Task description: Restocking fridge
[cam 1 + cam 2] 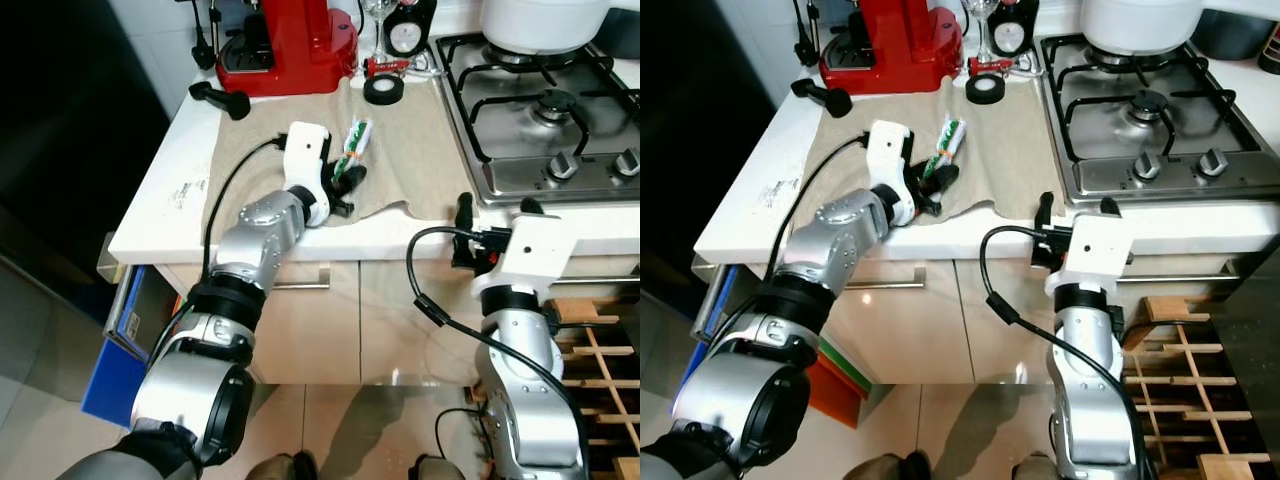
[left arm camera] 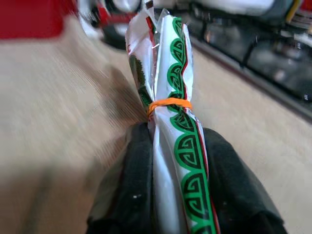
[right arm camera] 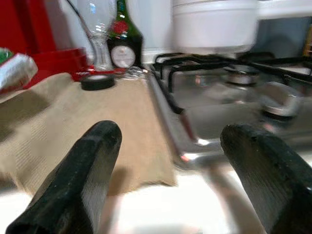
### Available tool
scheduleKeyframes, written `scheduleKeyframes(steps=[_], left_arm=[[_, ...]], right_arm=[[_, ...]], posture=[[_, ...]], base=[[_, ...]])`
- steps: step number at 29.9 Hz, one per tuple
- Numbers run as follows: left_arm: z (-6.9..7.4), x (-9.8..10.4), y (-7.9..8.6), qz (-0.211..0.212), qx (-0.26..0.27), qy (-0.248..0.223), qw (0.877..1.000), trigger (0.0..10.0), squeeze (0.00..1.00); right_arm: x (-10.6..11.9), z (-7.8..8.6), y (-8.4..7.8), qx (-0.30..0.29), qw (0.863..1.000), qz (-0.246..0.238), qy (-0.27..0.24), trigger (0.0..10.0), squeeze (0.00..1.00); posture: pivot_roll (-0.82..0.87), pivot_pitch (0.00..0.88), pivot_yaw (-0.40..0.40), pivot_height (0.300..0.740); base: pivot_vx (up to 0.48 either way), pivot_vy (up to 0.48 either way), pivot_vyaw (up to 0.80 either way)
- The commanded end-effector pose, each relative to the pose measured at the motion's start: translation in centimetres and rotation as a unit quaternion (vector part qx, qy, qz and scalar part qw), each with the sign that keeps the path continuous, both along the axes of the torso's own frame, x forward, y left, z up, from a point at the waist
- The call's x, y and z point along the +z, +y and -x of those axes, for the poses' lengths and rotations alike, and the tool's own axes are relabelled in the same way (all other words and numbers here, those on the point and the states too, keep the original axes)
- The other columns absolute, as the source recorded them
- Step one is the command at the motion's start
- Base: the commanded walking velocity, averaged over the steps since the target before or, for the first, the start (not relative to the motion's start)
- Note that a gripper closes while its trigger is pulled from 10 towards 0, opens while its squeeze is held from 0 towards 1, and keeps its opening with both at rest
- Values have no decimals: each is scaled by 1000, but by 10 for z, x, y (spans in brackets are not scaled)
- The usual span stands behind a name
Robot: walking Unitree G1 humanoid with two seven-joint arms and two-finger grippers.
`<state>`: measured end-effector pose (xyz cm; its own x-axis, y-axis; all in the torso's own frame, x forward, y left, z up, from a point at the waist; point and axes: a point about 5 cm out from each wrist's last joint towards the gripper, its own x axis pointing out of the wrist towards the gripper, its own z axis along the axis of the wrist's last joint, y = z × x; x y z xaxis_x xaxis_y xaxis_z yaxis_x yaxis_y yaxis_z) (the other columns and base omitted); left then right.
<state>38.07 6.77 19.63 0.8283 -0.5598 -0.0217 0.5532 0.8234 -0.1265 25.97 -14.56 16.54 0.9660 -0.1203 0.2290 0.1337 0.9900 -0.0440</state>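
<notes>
A white packet (image 1: 355, 143) with a green pattern and an orange rubber band (image 2: 168, 103) is held above the beige cloth (image 1: 410, 160) on the counter. My left gripper (image 1: 345, 185) is shut on the near end of this packet, its black fingers (image 2: 134, 190) pressing both sides. The packet's far end points toward the back of the counter. My right gripper (image 1: 495, 215) stands open at the counter's front edge, near the stove, with nothing between its fingers (image 3: 83, 170).
A gas stove (image 1: 545, 110) with a white pot (image 1: 540, 22) fills the right of the counter. At the back stand a red machine (image 1: 290, 45), a roll of black tape (image 1: 383, 89), a glass and a bottle. A wooden rack (image 1: 600, 360) stands low right; dark fridge (image 1: 60, 150) at left.
</notes>
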Motion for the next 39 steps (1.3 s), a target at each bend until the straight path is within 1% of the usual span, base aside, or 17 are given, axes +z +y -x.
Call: scheduleKeyframes(steps=[1, 3, 4, 5, 7, 8, 10, 15, 20, 21, 22, 25, 27, 31, 34, 36, 39], left_arm=[[0, 12, 10, -18, 12, -40, 999, 0, 0], [-2, 15, 19, -39, 18, -62, 997, 0, 0], [-2, 15, 19, -39, 18, -62, 997, 0, 0], [-5, 15, 32, -63, 31, -77, 995, 0, 0], [-6, 15, 35, -65, 36, -77, 994, 0, 0], [-7, 16, 40, -68, 45, -81, 993, 0, 0], [-7, 21, 47, -56, 64, -84, 993, 0, 0], [-2, 20, 51, -30, 82, -86, 993, 0, 0], [-1, 6, 38, -28, 73, -67, 995, 0, 0], [-1, 5, 35, -26, 72, -63, 995, 6392, 0], [-1, 5, 33, -25, 70, -63, 995, 10000, 0], [0, 10, 29, -18, 68, -76, 995, 10000, 0], [1, 20, 28, -21, 75, -110, 991, 10000, 0], [-1, 44, 31, -21, 116, -187, 975, 10000, 0], [-4, 55, 31, -43, 143, -233, 961, 10000, 0], [-6, 63, 31, -44, 156, -250, 955, 10000, 0], [-10, 68, 28, -41, 163, -251, 953, 10000, 0]], right_arm=[[2, -5, 8, 28, 1000, 0, -7, 10000, 0], [5, -12, 6, 39, 999, 16, -12, 10000, 0], [5, -12, 6, 39, 999, 16, -12, 10000, 0], [7, -17, -1, 37, 999, 30, -17, 10000, 0], [7, -19, -3, 36, 999, 33, -17, 10000, 0], [8, -20, -6, 33, 999, 36, -19, 10000, 0], [11, -22, -8, 30, 998, 41, -25, 10000, 0], [12, -27, -10, 40, 997, 54, -30, 10000, 0], [9, -32, -7, 51, 996, 60, -30, 10000, 0], [9, -33, -7, 50, 996, 60, -31, 10000, 0], [9, -33, -6, 49, 997, 59, -33, 10000, 0], [9, -34, -6, 46, 997, 57, -35, 10000, 0], [9, -34, -6, 44, 997, 56, -38, 10000, 0], [6, -34, -8, 41, 997, 58, -37, 10000, 0], [6, -35, -9, 37, 997, 57, -38, 10000, 0], [7, -35, -8, 37, 997, 58, -39, 10000, 0], [7, -36, -7, 41, 996, 63, -38, 10000, 0]], posture=[[-63, 63, 103, 740], [-65, 49, 88, 740], [-65, 49, 88, 740], [-75, 28, 70, 740], [-77, 24, 67, 740], [-84, 12, 58, 740], [-91, 0, 46, 740], [-75, 0, 22, 740], [-69, 0, 31, 740], [-71, 0, 35, 740], [-73, 0, 39, 740], [-77, 0, 44, 740], [-81, 0, 53, 740], [-83, 0, 58, 740], [-87, 0, 53, 740], [-88, 0, 51, 740], [-90, 0, 46, 740]], base=[[0, 0, 0], [0, 0, 0], [0, 0, 0], [0, 0, 0], [0, 0, 0], [0, 0, 0], [0, 0, 0], [0, 0, 0], [0, 0, 0], [0, 0, 0], [0, 0, 0], [0, 0, 0], [0, 0, 0], [0, 0, 0], [0, 0, 0], [0, 0, 0], [0, 0, 0]])
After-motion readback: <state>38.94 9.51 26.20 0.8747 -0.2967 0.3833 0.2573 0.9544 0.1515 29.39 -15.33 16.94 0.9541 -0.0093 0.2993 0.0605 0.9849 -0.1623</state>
